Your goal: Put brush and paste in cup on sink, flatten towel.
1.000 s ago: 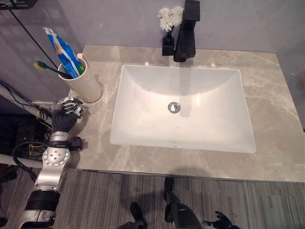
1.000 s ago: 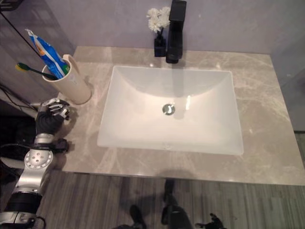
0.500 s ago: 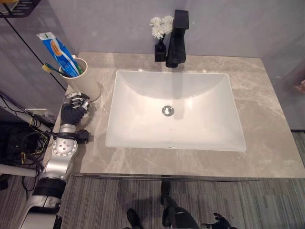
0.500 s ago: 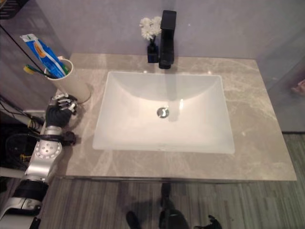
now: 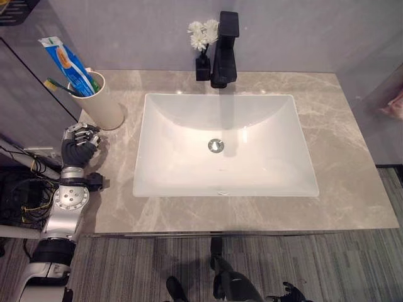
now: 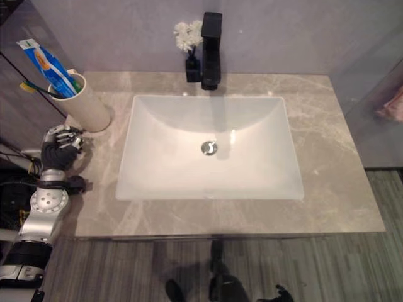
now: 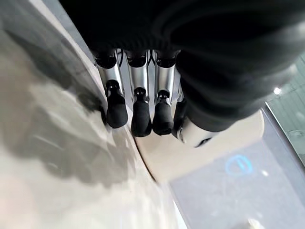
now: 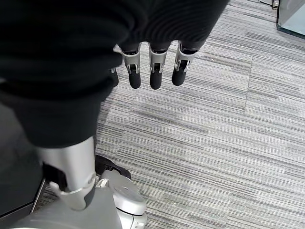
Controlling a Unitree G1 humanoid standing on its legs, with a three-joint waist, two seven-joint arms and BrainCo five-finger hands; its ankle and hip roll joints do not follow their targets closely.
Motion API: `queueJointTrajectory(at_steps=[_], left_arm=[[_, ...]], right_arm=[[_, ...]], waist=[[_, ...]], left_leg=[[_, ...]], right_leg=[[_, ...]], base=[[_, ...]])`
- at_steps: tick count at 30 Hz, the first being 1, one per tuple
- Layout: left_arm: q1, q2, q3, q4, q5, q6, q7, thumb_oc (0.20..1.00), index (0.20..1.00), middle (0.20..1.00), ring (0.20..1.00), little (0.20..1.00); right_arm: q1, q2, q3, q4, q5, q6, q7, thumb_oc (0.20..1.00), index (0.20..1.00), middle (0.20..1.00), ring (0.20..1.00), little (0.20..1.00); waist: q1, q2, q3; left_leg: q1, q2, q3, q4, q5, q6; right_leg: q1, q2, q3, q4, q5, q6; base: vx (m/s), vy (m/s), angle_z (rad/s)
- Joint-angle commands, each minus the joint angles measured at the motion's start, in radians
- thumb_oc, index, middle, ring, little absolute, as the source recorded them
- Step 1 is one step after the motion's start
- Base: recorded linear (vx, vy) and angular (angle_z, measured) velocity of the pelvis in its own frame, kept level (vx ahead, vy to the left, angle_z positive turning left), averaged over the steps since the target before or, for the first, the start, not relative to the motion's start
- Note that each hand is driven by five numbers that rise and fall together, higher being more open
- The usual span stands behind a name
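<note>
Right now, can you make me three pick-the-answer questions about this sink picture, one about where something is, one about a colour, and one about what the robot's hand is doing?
1. Where does the cup stand?
A. inside the basin
B. on the counter's back left corner
C. on the floor

2. What colour is the tap?
A. black
B. gold
C. red

3. What is the left hand doing?
A. squeezing the toothpaste
B. holding the toothbrush
C. empty, just in front of the cup

Answers: 1 B, the cup stands left of the basin. 2 A, the tap is black all over. 3 C, the toothpaste and toothbrush stand in the cup, and the hand holds nothing.
</note>
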Motion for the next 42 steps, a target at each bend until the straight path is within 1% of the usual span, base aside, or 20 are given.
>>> queueJointTrajectory(at_steps=[1,6,16,20,21,22,23,26,27,29,30,31,33,35,37,38,39,40,41,42], left_arm=[[-0.005,0.017,0.015,0.065,-0.014,-0.011,0.005,0.2,0.2,0.2,0.2,0.2],[-0.041,0.031,0.011,0.097,-0.012,-0.009,0.028,0.2,0.2,0.2,0.2,0.2],[-0.143,0.046,-0.061,0.123,-0.014,0.01,0.013,0.2,0.2,0.2,0.2,0.2],[-0.201,0.041,-0.088,0.195,-0.021,0.02,0.025,0.2,0.2,0.2,0.2,0.2],[-0.228,0.047,-0.103,0.223,-0.022,0.022,0.03,0.2,0.2,0.2,0.2,0.2],[-0.23,0.047,-0.103,0.225,-0.022,0.022,0.03,0.2,0.2,0.2,0.2,0.2],[-0.243,0.05,-0.11,0.234,-0.023,0.025,0.032,0.2,0.2,0.2,0.2,0.2],[-0.294,0.067,-0.138,0.284,-0.01,0.033,0.044,0.2,0.2,0.2,0.2,0.2],[-0.308,0.075,-0.143,0.301,-0.01,0.037,0.046,0.2,0.2,0.2,0.2,0.2],[-0.356,0.086,-0.16,0.342,-0.014,0.039,0.054,0.2,0.2,0.2,0.2,0.2],[-0.37,0.09,-0.167,0.352,-0.015,0.039,0.058,0.2,0.2,0.2,0.2,0.2],[-0.391,0.1,-0.178,0.375,-0.01,0.042,0.064,0.2,0.2,0.2,0.2,0.2],[-0.4,0.104,-0.183,0.385,-0.016,0.042,0.064,0.2,0.2,0.2,0.2,0.2],[-0.404,0.104,-0.182,0.394,-0.021,0.044,0.064,0.2,0.2,0.2,0.2,0.2],[-0.415,0.114,-0.188,0.416,-0.013,0.054,0.063,0.2,0.2,0.2,0.2,0.2],[-0.42,0.114,-0.192,0.425,-0.014,0.055,0.061,0.2,0.2,0.2,0.2,0.2],[-0.425,0.116,-0.196,0.44,-0.018,0.061,0.057,0.2,0.2,0.2,0.2,0.2],[-0.432,0.115,-0.199,0.454,-0.027,0.064,0.049,0.2,0.2,0.2,0.2,0.2],[-0.441,0.118,-0.213,0.476,-0.032,0.071,0.033,0.2,0.2,0.2,0.2,0.2],[-0.453,0.125,-0.226,0.492,-0.024,0.074,0.028,0.2,0.2,0.2,0.2,0.2]], right_arm=[[-0.021,-0.009,0.005,0.011,-0.002,-0.001,-0.005,1.0,1.0,1.0,1.0,1.0],[-0.017,-0.004,-0.032,0.03,0.055,-0.006,-0.002,1.0,1.0,1.0,1.0,1.0],[-0.012,-0.018,-0.024,0.053,0.027,0.013,-0.001,1.0,1.0,1.0,1.0,1.0],[-0.013,-0.017,-0.016,0.038,0.034,0.01,0.001,1.0,1.0,1.0,1.0,1.0],[-0.014,-0.015,-0.01,0.033,0.037,0.009,0.0,1.0,1.0,1.0,1.0,1.0],[-0.014,-0.016,-0.01,0.032,0.036,0.009,0.0,1.0,1.0,1.0,1.0,1.0],[-0.015,-0.017,-0.007,0.031,0.037,0.008,0.0,1.0,1.0,1.0,1.0,1.0],[-0.019,-0.019,-0.004,0.031,0.043,0.005,-0.002,1.0,1.0,1.0,1.0,1.0],[-0.016,-0.021,-0.001,0.024,0.044,0.004,-0.001,1.0,1.0,1.0,1.0,1.0],[-0.017,-0.024,0.006,0.016,0.048,0.0,-0.002,1.0,1.0,1.0,1.0,1.0],[-0.019,-0.024,0.008,0.014,0.05,-0.001,-0.003,1.0,1.0,1.0,1.0,1.0],[-0.017,-0.023,0.01,0.017,0.054,-0.001,-0.006,1.0,1.0,1.0,1.0,1.0],[-0.018,-0.022,0.013,0.017,0.057,-0.002,-0.005,1.0,1.0,1.0,1.0,1.0],[-0.016,-0.022,0.015,0.022,0.056,-0.002,-0.005,1.0,1.0,1.0,1.0,1.0],[-0.01,-0.024,0.017,0.019,0.056,-0.003,-0.003,1.0,1.0,1.0,1.0,1.0],[-0.01,-0.026,0.018,0.018,0.057,-0.005,-0.005,1.0,1.0,1.0,1.0,1.0],[-0.009,-0.025,0.021,0.016,0.058,-0.004,-0.005,1.0,1.0,1.0,1.0,1.0],[-0.011,-0.026,0.022,0.015,0.057,-0.004,-0.005,1.0,1.0,1.0,1.0,1.0],[-0.013,-0.029,0.024,0.016,0.057,-0.002,-0.006,1.0,1.0,1.0,1.0,1.0],[-0.014,-0.031,0.026,0.016,0.055,-0.002,-0.006,1.0,1.0,1.0,1.0,1.0]], waist=[[0.01,0.001,0.056],[0.003,-0.003,0.054],[-0.016,-0.009,0.055],[-0.027,-0.007,0.058],[-0.026,0.007,0.055],[-0.03,-0.005,0.059],[-0.028,0.008,0.056],[-0.042,-0.001,0.06],[-0.04,0.011,0.056],[-0.045,0.012,0.057],[-0.052,-0.002,0.061],[-0.051,0.011,0.059],[-0.059,-0.001,0.063],[-0.06,0.0,0.061],[-0.057,0.012,0.057],[-0.062,0.0,0.061],[-0.058,0.012,0.057],[-0.064,0.0,0.061],[-0.061,0.012,0.058],[-0.065,-0.001,0.062]], left_leg=[[0.045,0.032,-0.145,0.005,0.008,-0.041],[0.045,0.033,-0.139,0.005,0.008,-0.042],[0.049,0.034,-0.13,0.005,0.005,-0.041],[0.048,0.031,-0.123,0.005,0.006,-0.041],[0.055,0.039,-0.135,0.005,-0.017,-0.045],[0.047,0.031,-0.122,0.005,0.006,-0.041],[0.054,0.039,-0.135,0.005,-0.017,-0.046],[0.038,0.031,-0.126,0.005,0.007,-0.042],[0.045,0.039,-0.139,0.005,-0.015,-0.046],[0.042,0.04,-0.14,0.005,-0.015,-0.048],[0.03,0.032,-0.128,0.005,0.01,-0.044],[0.036,0.041,-0.144,0.005,-0.01,-0.05],[0.024,0.034,-0.136,0.005,0.015,-0.047],[0.021,0.034,-0.139,0.005,0.014,-0.047],[0.028,0.044,-0.156,0.005,-0.009,-0.051],[0.018,0.037,-0.145,0.005,0.016,-0.047],[0.025,0.046,-0.161,0.005,-0.006,-0.051],[0.014,0.037,-0.148,0.005,0.018,-0.047],[0.023,0.048,-0.16,0.005,-0.004,-0.052],[0.013,0.04,-0.147,0.005,0.02,-0.049]], right_leg=[[0.054,-0.008,0.02,0.0,-0.007,0.114],[0.048,-0.003,0.025,0.0,-0.004,0.114],[0.042,0.004,0.032,0.0,-0.002,0.114],[0.037,0.006,0.041,0.0,0.0,0.114],[0.044,0.015,0.049,0.0,-0.018,0.126],[0.036,0.007,0.042,0.0,0.001,0.114],[0.042,0.015,0.049,0.0,-0.017,0.126],[0.028,0.006,0.047,0.0,0.001,0.114],[0.036,0.015,0.055,0.0,-0.018,0.125],[0.033,0.019,0.058,0.0,-0.016,0.126],[0.022,0.01,0.052,0.0,0.004,0.114],[0.027,0.02,0.062,0.0,-0.015,0.125],[0.016,0.012,0.058,0.0,0.003,0.112],[0.015,0.013,0.061,0.0,0.002,0.111],[0.022,0.023,0.068,0.0,-0.018,0.122],[0.013,0.014,0.063,0.0,0.0,0.11],[0.021,0.024,0.07,0.0,-0.018,0.121],[0.01,0.015,0.065,0.0,0.001,0.109],[0.018,0.026,0.073,0.0,-0.018,0.12],[0.009,0.018,0.067,0.0,0.001,0.108]], base=[[0.0,0.0,0.0],[0.0,0.0,0.0],[0.0,0.0,0.0],[0.02,0.014,0.0],[0.0,0.0,0.0],[0.09,0.048,-0.04],[0.0,0.0,-0.05],[-0.02,-0.019,-0.02],[0.1,0.026,0.01],[0.01,-0.014,0.02],[0.0,0.0,0.0],[-0.08,-0.059,0.01],[-0.03,-0.031,0.0],[0.05,0.015,0.01],[0.05,0.013,0.0],[0.0,0.0,0.0],[-0.08,-0.056,0.01],[0.08,0.026,0.01],[-0.08,-0.051,0.01],[0.0,0.0,0.0]])
